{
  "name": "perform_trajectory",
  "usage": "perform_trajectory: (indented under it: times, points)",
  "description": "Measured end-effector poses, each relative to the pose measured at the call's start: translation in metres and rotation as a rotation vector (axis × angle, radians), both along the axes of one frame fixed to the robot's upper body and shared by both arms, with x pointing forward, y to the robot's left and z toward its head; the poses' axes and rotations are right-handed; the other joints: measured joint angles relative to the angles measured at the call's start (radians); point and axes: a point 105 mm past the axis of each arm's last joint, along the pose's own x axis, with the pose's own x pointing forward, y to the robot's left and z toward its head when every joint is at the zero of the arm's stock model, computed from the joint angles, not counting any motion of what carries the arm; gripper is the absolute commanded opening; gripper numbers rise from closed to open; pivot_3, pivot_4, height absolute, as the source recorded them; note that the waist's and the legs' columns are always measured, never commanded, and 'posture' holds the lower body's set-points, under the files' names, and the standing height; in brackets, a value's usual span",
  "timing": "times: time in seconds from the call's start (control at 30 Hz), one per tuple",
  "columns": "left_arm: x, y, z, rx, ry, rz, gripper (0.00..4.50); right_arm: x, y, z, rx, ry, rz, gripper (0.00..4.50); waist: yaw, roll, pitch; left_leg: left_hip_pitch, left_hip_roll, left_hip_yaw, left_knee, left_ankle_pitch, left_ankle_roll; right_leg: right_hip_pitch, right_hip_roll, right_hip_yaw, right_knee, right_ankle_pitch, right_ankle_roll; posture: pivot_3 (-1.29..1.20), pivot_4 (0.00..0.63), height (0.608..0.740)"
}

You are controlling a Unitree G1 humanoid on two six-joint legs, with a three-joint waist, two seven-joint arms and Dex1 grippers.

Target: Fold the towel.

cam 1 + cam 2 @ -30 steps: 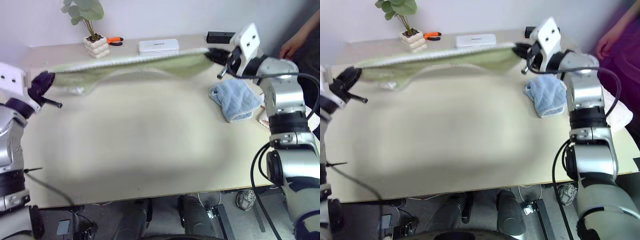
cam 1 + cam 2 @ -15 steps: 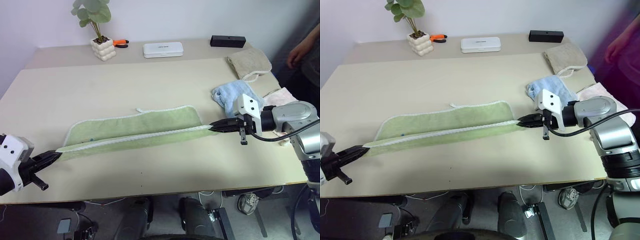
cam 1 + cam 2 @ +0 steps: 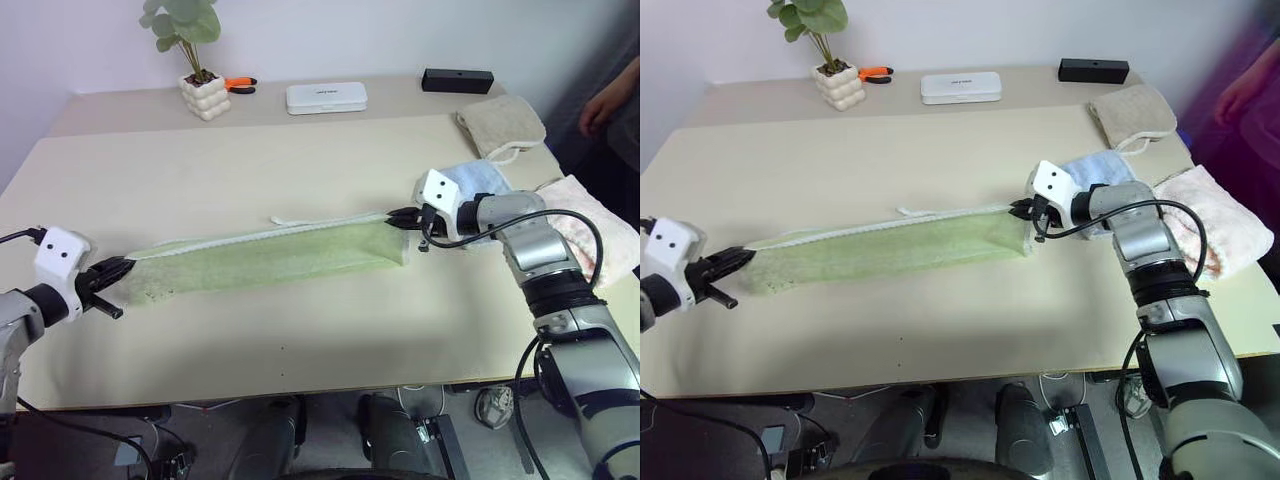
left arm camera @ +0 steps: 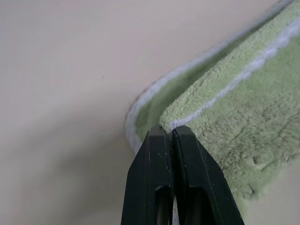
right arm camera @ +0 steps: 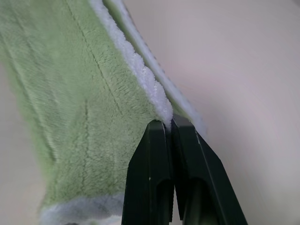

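The left gripper, black fingers pressed together, pinches one end corner of the long light green terry cloth towel. The right gripper, fingers likewise closed, pinches the opposite end corner. Both arms reach low, fingers pointing toward the towel's ends.

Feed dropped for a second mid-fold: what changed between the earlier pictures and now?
Both grippers, the left gripper and the right gripper, brought the towel down from stretched in the air onto the table, top edge carried over to the far edge, folded lengthwise. Both stay shut on its corners. The blue towel hasn't moved.
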Motion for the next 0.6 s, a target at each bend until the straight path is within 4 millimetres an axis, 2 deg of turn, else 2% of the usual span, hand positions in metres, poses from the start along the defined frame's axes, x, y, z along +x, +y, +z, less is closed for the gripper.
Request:
perform_trajectory:
  times: [0.2, 0.27, 0.3, 0.33, 0.43, 0.5, 0.6]
  points:
    - [0.009, 0.0, -0.008, -0.011, 0.014, 0.004, 0.0, 0.008, 0.002, -0.013, 0.008, 0.009, -0.03, 0.06, -0.003, 0.0, 0.0, 0.0, 0.003, 0.0, 0.0, 0.0, -0.001, 0.0, 0.003, 0.001, 0.0, 0.001, -0.001, 0.0, 0.15, 0.74]
    - [0.009, 0.0, -0.009, -0.02, 0.017, 0.006, 0.64, 0.01, 0.001, -0.015, 0.012, 0.014, -0.044, 0.61, -0.003, 0.0, 0.0, 0.0, 0.003, 0.0, 0.0, 0.0, -0.001, 0.0, 0.003, 0.001, 0.001, 0.001, -0.001, 0.0, 0.15, 0.74]
    - [0.01, 0.001, -0.011, -0.027, 0.02, 0.012, 0.96, 0.012, 0.0, -0.013, 0.014, 0.011, -0.052, 1.04, -0.004, 0.0, 0.0, 0.0, 0.003, 0.0, 0.0, 0.0, -0.001, 0.0, 0.003, 0.001, 0.001, 0.001, -0.001, 0.0, 0.15, 0.74]
    - [0.009, 0.002, -0.012, -0.031, 0.024, 0.02, 1.43, 0.013, -0.001, -0.011, 0.017, 0.004, -0.06, 1.39, -0.004, 0.0, 0.0, 0.0, 0.003, 0.0, 0.0, 0.0, -0.001, 0.0, 0.004, 0.001, 0.001, 0.001, -0.001, 0.0, 0.15, 0.74]
    - [0.011, 0.005, -0.012, -0.034, 0.01, 0.049, 2.84, 0.018, -0.003, -0.005, 0.024, -0.034, -0.09, 2.87, -0.003, 0.0, 0.0, 0.001, 0.004, 0.0, 0.0, 0.0, -0.002, 0.0, 0.005, 0.001, 0.001, 0.001, -0.002, 0.0, 0.15, 0.74]
    - [0.015, 0.01, -0.006, -0.066, -0.039, 0.103, 2.9, 0.02, -0.005, -0.002, 0.028, -0.054, -0.108, 3.87, -0.002, 0.0, 0.0, 0.001, 0.005, 0.0, 0.001, 0.0, -0.002, 0.0, 0.006, 0.001, 0.001, 0.002, -0.002, 0.0, 0.15, 0.74]
    - [0.016, 0.024, 0.004, -0.101, -0.107, 0.192, 2.9, 0.022, -0.01, 0.005, 0.046, -0.085, -0.141, 3.87, -0.002, 0.0, 0.0, 0.001, 0.005, 0.0, 0.001, 0.0, -0.002, -0.001, 0.006, 0.001, 0.001, 0.002, -0.002, 0.0, 0.15, 0.74]
